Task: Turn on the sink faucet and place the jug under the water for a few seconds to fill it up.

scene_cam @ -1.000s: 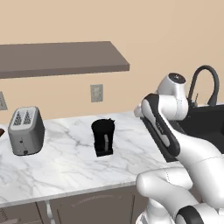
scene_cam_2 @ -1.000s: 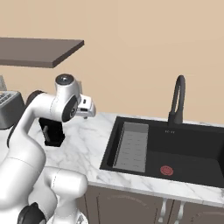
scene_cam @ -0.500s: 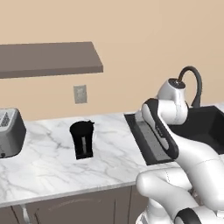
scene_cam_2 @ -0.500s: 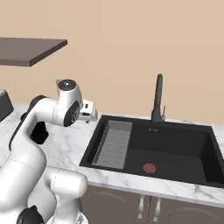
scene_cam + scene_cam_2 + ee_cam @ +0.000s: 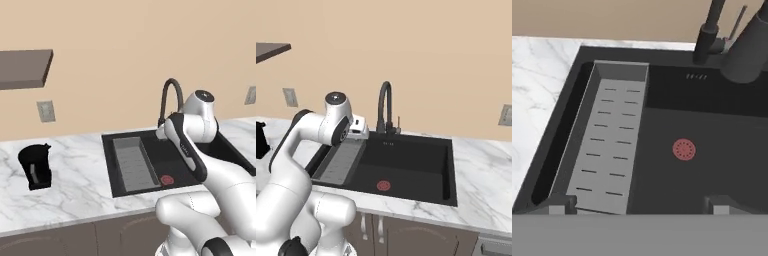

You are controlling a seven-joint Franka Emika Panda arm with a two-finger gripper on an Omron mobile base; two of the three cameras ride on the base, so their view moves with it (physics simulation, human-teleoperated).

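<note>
The jug [image 5: 35, 165] is small and black and stands on the marble counter, well left of the sink [image 5: 155, 156]; its edge also shows at the far left of the right base view. The sink faucet [image 5: 163, 102] [image 5: 385, 83] arches over the back of the black sink [image 5: 411, 165]. No water runs from it. My gripper [image 5: 360, 133] hangs over the sink's left side near the grey ribbed tray [image 5: 609, 145]. In the hand view my gripper [image 5: 640, 205] is open and holds nothing. The red drain ring [image 5: 684, 149] and the faucet base [image 5: 708, 42] lie ahead of it.
Marble counter [image 5: 75, 187] [image 5: 481, 175] runs on both sides of the sink. A brown wall shelf [image 5: 25, 67] hangs above the jug's side. Wall outlets [image 5: 46, 111] [image 5: 505, 115] sit on the beige wall. Cabinet doors [image 5: 406, 232] lie below the counter.
The base has driven right, so the whole scene slid left: the toaster left the picture and the sink came to the centre. The gripper stays open.
</note>
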